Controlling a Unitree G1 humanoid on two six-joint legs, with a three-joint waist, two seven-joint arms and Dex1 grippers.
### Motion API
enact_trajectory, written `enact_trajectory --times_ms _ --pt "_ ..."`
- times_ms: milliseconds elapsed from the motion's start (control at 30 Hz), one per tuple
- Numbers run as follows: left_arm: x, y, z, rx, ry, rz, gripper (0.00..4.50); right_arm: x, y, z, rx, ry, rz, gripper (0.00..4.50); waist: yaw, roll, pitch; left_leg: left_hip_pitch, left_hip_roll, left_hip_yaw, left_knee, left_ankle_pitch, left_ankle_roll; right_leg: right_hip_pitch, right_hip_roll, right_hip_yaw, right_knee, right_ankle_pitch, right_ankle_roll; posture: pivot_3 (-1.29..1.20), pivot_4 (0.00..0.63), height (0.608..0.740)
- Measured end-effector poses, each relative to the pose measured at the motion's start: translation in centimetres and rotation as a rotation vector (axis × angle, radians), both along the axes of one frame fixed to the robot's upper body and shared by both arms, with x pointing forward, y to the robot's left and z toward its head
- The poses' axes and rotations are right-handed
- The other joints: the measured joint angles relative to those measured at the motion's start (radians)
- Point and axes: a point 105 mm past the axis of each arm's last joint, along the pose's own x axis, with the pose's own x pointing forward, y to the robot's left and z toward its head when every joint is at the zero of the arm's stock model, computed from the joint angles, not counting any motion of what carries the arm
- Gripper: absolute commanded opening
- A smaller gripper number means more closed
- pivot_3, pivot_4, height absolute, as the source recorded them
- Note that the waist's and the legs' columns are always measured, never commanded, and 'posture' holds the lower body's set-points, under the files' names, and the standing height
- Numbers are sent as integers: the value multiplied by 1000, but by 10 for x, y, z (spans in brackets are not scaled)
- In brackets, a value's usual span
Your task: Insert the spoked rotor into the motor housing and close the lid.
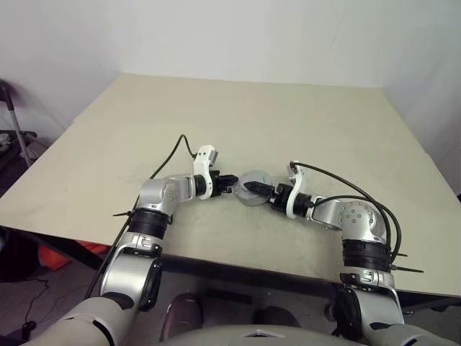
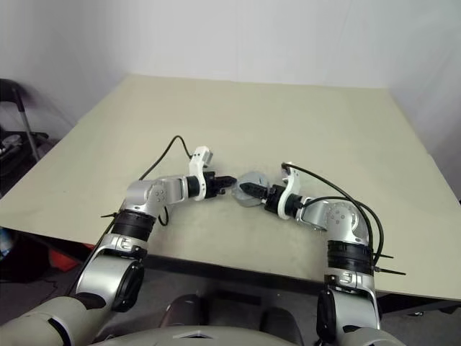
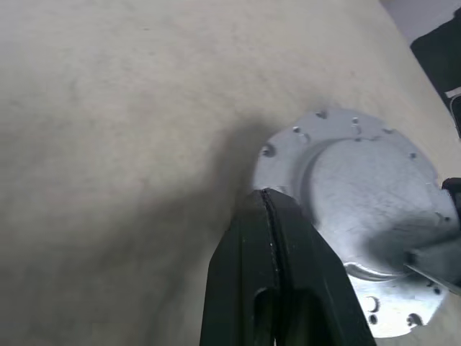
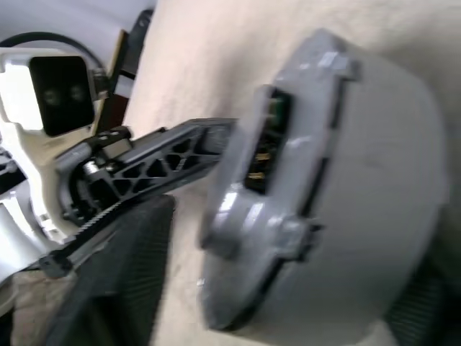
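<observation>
up close, left pincer (image 3: 268, 216) pressed together at the lid (image 3: 364, 194); right pincer's (image 1: 253, 189) gap unclear.

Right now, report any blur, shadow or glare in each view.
Right wrist view: the grey motor assembly is smeared with blur. Left wrist view: the shut left gripper casts a soft shadow on the table; mild sheen on the metal. Head views: even light, no glare.

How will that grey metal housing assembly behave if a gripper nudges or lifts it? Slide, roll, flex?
The motor housing looks like rigid cast metal, so probably no flex and fairly heavy for its size. Its smooth domed face and flat flange suggest it would slide on the table rather than roll. The curved surface may slip from the right gripper.
</observation>
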Motion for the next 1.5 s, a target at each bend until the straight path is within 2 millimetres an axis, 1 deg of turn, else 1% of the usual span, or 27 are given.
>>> enact_trajectory --times_ms 33,67,100,200,367,533,600,700,767,800,833,867,900,933,967,1000,1067,1133,1167,1200,1267,1333,1433,1500 --pt "1 1 0 -1 -2 4 0 0 1 0 14 1 6 2569 0 0 0 0 0 0 0 0 0 0 0 0 0 0 0 0 0 740" --pt "1 1 0 1 -3 6 0 0 3 2 24 -7 10 2326 0 1 -1 0 0 0 0 0 0 0 0 0 0 0 0 0 0 740" --pt "1 2 0 4 -3 9 0 1 3 3 19 -13 11 2200 1 1 -1 1 0 0 0 0 0 1 0 0 0 0 0 0 0 740" --pt "1 3 -2 3 -1 16 0 4 1 4 4 -24 4 2200 5 1 -1 1 0 0 1 0 0 2 -1 0 0 0 1 0 0 740" --pt "1 5 -2 -9 -4 27 0 5 2 3 29 -13 -15 2136 5 1 -1 1 0 0 1 0 -1 2 -1 0 0 0 1 0 0 740" --pt "7 16 4 -110 13 105 0 7 7 7 93 11 -36 2135 0 1 0 -3 0 0 1 1 -1 -2 -1 0 1 1 0 0 0 740" --pt "13 31 10 -169 11 181 0 12 8 17 155 13 -50 2135 -4 1 0 -6 0 0 1 1 -1 -7 0 0 2 1 0 0 0 740" --pt "18 63 19 -264 5 311 0 25 11 43 240 -29 -71 2135 -7 1 0 -12 0 0 1 1 -1 -14 0 -1 3 3 3 0 0 740" --pt "16 87 21 -311 4 389 0 31 18 61 287 -62 -68 2135 -6 1 0 -16 0 0 1 0 1 -18 1 -1 5 4 4 0 0 740" --pt "12 95 21 -335 8 416 0 32 23 66 306 -66 -61 2135 -5 1 0 -16 0 0 1 0 1 -19 1 -1 6 3 4 0 0 740" --pt "7 106 22 -383 10 445 180 33 29 71 323 -65 -50 2135 -5 1 0 -18 0 0 1 0 1 -21 1 -2 6 3 3 0 0 740" --pt "3 112 23 -418 14 462 391 32 34 72 336 -60 -38 2135 -4 1 0 -19 1 0 1 0 1 -21 1 -2 6 3 3 0 0 740" --pt "-2 116 26 -454 9 467 588 31 40 74 342 -53 -25 2135 -3 1 0 -21 1 0 1 0 1 -22 1 -3 6 3 3 0 0 740" --pt "-9 118 32 -497 -4 458 935 31 45 74 339 -46 -14 2135 -2 1 0 -23 1 -1 2 0 1 -24 1 -4 6 3 3 0 0 740" --pt "-13 117 38 -529 -15 443 1210 31 47 75 335 -41 -9 2135 3 1 0 -26 1 -1 4 -1 2 -24 1 -5 6 3 3 0 0 740" --pt "-17 116 44 -556 -27 423 1622 32 49 75 332 -36 -4 2135 7 1 0 -27 1 -1 5 -1 2 -24 1 -7 6 3 3 0 0 740" --pt "-24 111 52 -608 -35 391 2280 33 55 77 339 -23 13 2135 11 1 0 -27 1 -1 7 -1 2 -23 0 -7 7 3 3 0 0 740" --pt "-30 105 54 -650 -22 368 2922 34 62 80 354 -9 42 2135 10 1 0 -27 2 -2 8 0 0 -23 0 -7 8 3 4 0 0 740" --pt "-32 102 53 -671 -4 359 3330 34 65 83 359 -8 57 2135 9 1 0 -26 2 -2 8 1 -1 -22 0 -7 8 3 4 0 0 740" --pt "-34 99 53 -693 18 346 3595 35 68 86 363 -11 70 2135 7 0 0 -25 2 -2 8 2 -3 -22 0 -6 9 4 4 0 0 740" --pt "-37 91 54 -748 66 310 3595 35 73 93 362 -24 95 2135 6 0 0 -22 2 -3 8 3 -5 -21 0 -5 11 4 5 0 0 740" --pt "-39 87 53 -788 106 293 3595 33 77 97 362 -27 125 2135 5 0 0 -18 2 -3 7 4 -7 -18 1 -4 12 4 5 0 0 740" --pt "-36 87 51 -828 143 304 3595 28 83 97 359 -20 168 2135 2 0 0 -16 2 -4 7 4 -8 -17 1 -4 12 4 6 0 0 740" --pt "-33 88 53 -864 152 308 3595 25 84 98 363 -28 185 2135 3 0 0 -17 1 -4 7 4 -8 -17 1 -3 12 5 6 0 0 740"
